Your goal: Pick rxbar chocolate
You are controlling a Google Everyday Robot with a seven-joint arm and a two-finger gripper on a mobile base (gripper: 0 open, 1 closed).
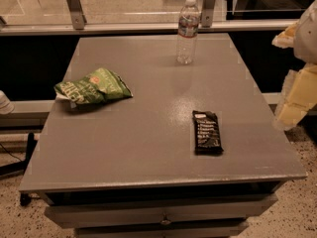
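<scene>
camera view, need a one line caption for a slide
Gripper hangs right of the table, apart from the flat rxbar; green bag left, bottle at the back.

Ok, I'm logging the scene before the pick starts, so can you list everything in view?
table: one, grey, fills the middle of the view
drawer fronts: two, pale grey, under the table's front edge
rxbar chocolate: one, black wrapper with white text, lying flat on the table's front right
snack bag: one, green, lying on the table's left side
water bottle: one, clear with a white cap, upright near the table's back edge
gripper: one, pale yellow, at the right edge of the view, beside the table, apart from the bar
</scene>
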